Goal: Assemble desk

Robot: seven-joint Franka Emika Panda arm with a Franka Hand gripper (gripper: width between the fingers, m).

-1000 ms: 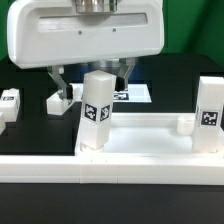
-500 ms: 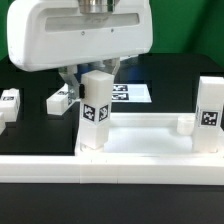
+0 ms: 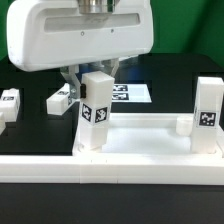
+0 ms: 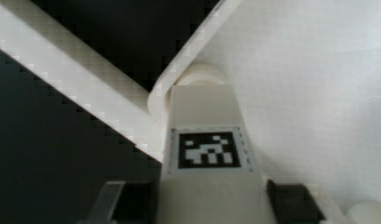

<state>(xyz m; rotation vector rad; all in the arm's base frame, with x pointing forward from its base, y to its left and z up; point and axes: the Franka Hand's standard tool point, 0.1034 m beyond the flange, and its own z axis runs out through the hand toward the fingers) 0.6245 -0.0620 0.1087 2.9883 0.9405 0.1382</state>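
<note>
My gripper (image 3: 95, 76) is closed on the short white square plastic leg (image 3: 95, 112), having edged closer. The leg is standing upright in the white rimmed tray-like desk top's (image 3: 140, 160) corner, probably needing tightening.

Glossy white plastic over dull grey metal.
The casing (image 3: 80, 35) is a broad, smooth white block with rounded corners. A grey metal collar (image 3: 96, 6) sits on top, and two slim, dark grey, blunt-ended fingers (image 3: 68, 78) stick out beneath.
</note>
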